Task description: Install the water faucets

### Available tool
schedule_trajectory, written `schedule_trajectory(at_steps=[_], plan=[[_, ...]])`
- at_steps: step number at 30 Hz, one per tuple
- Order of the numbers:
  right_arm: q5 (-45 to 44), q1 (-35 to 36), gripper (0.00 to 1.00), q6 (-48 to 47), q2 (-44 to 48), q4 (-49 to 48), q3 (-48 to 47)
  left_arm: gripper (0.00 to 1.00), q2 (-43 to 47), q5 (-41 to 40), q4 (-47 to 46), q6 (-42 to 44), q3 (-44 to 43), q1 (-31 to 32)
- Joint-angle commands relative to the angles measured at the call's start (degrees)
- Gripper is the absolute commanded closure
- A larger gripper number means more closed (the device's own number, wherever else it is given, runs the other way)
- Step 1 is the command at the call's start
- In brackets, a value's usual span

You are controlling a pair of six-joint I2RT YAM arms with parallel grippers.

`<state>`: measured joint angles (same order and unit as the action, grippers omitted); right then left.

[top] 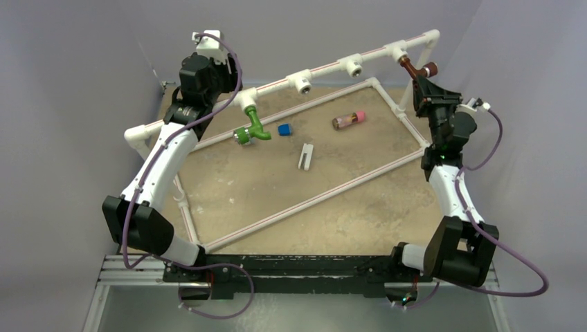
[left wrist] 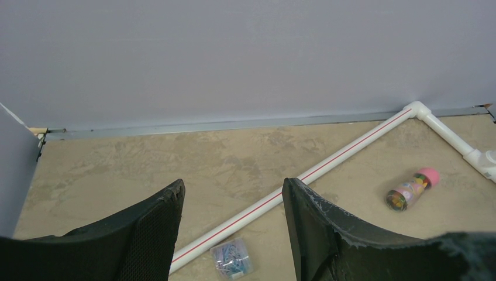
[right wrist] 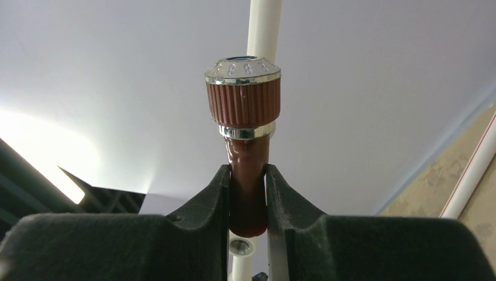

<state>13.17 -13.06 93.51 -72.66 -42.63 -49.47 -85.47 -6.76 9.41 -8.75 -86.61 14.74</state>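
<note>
**Clerk:** Water faucets, item one: green faucet (top: 250,129). Location?

**Storeman:** Between 10 and 11 o'clock on the worktop (top: 277,207). It hangs spout-down from the leftmost tee (top: 246,101) of the raised pipe. Looks seated. Nothing holds it.

**Clerk:** Item two: reddish-brown faucet (right wrist: 248,199).

**Storeman:** Far corner, between 1 and 2 o'clock, at the end tee (top: 398,50). The right gripper (right wrist: 248,175) has its fingers closed on the body, just under the ribbed knob.

**Clerk:** Long axis?

**Storeman:** In the right wrist view it runs 6 to 12 o'clock, straight out from the fingers, with the knob at the 12 o'clock end. From above, the inlet end points from the fingers toward 11 o'clock. It is touching or just beside the tee's outlet. Whether it has engaged, I cannot tell.

**Clerk:** Left gripper (left wrist: 234,187)?

**Storeman:** Fingers (left wrist: 327,234) apart, nothing between them. It hovers near the 10 o'clock corner, well apart from item two. The right arm is the nearer.

**Clerk:** What does the next move turn on?

**Storeman:** By my judgement, keeping the inlet square to that outlet while seating it. A tilt would likely jam it.

**Clerk:** Sundries?

**Storeman:** Pink-capped cylinder (top: 348,120) and blue box (top: 284,129), both loose around 12 o'clock.
</note>
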Motion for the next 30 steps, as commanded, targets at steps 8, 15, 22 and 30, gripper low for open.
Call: schedule_trajectory(at_steps=[8, 15, 22, 30], plan=[[10.5, 1.0, 1.00, 9.7, 0.8, -1.9, -1.5, 0.39, 0.9, 1.4, 2.1, 0.6, 2.1, -0.4], [9.1, 1.1, 1.00, 9.2, 2.6, -1.1, -2.2, 0.38, 0.9, 1.4, 2.1, 0.6, 2.1, -0.4], [8.7, 1.0, 0.95, 7.5, 2.1, -1.2, -2.5, 0.38, 1.0, 1.5, 1.9, 0.6, 2.4, -0.4], [8.1, 1.0, 1.00, -1.7, 3.1, 1.4, -3.5, 0.38, 1.3, 1.5, 1.7, 0.8, 2.6, -0.4]])
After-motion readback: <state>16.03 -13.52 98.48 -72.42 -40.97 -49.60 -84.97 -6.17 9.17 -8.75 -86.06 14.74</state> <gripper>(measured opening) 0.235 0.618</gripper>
